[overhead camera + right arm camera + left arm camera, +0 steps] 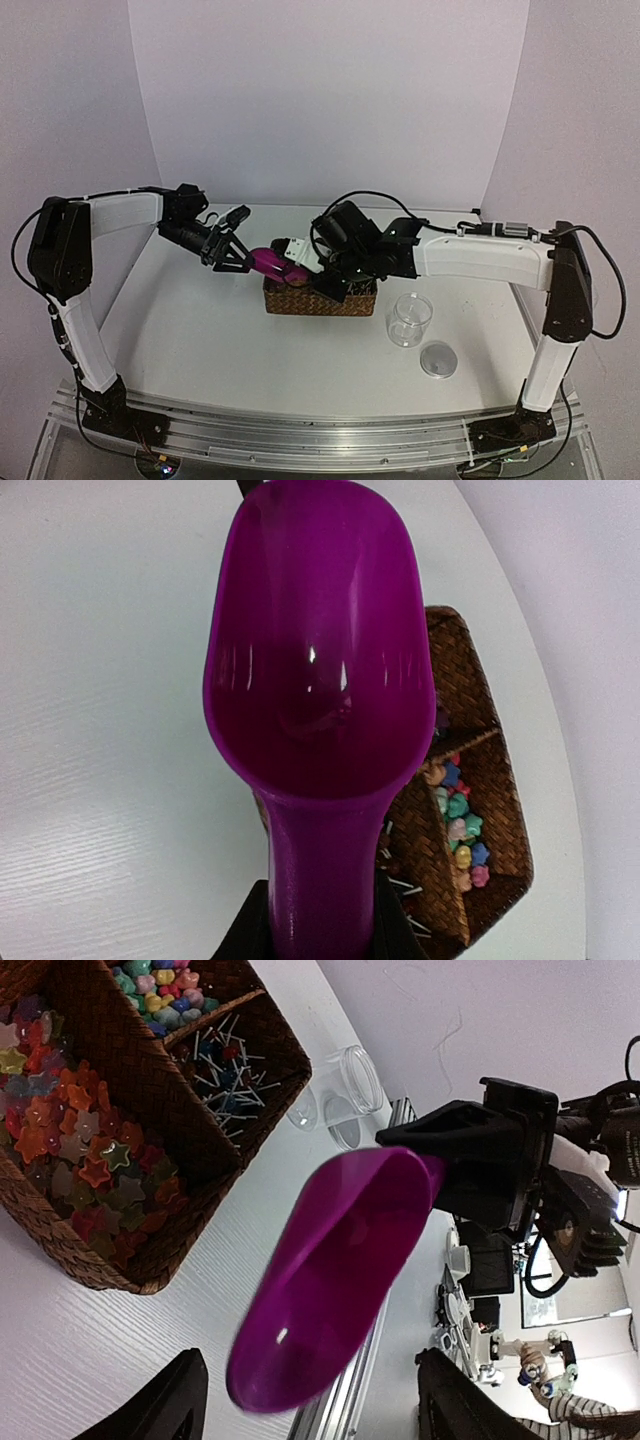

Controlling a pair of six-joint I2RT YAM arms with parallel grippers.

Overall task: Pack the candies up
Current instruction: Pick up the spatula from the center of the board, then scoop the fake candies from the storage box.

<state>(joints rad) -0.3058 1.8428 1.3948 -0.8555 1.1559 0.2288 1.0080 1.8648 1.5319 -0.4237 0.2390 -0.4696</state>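
Candies (70, 1150) fill compartments of the wicker basket (100, 1260) on the desk. I have my right gripper (320, 935) clamped on the handle of the magenta scoop (315, 650), raised over the basket's left end. My left gripper (310, 1410) gapes wide, holding nothing, just left of the basket.

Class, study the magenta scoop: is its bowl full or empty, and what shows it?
Empty. In the right wrist view the magenta scoop shows a bare glossy bowl; the candies lie in the wicker basket.
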